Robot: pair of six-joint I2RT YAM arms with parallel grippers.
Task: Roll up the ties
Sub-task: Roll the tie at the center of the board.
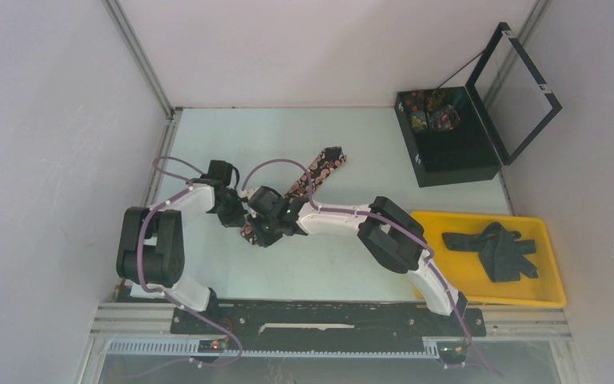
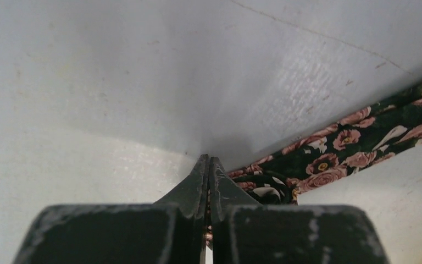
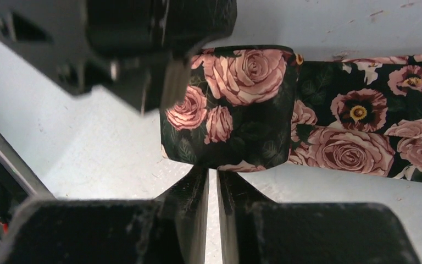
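A black tie [image 1: 317,168] with pink roses lies diagonally on the table, its near end wound into a small roll [image 3: 236,110]. The flat part [image 3: 362,132] runs off to the right. My left gripper [image 1: 238,214] is at the roll's left side. In the left wrist view it [image 2: 209,159] is shut, with a sliver of pink fabric between the jaws and the roll [image 2: 264,190] just to their right. My right gripper [image 1: 265,228] is at the roll's near edge. In the right wrist view it [image 3: 212,169] is pinched nearly shut, its tips under the roll's lower edge.
A yellow tray [image 1: 488,300] at the right holds a heap of dark ties [image 1: 500,250]. A black box [image 1: 448,152] with its glass lid [image 1: 520,88] open stands at the back right, with rolled ties inside. White walls enclose the table.
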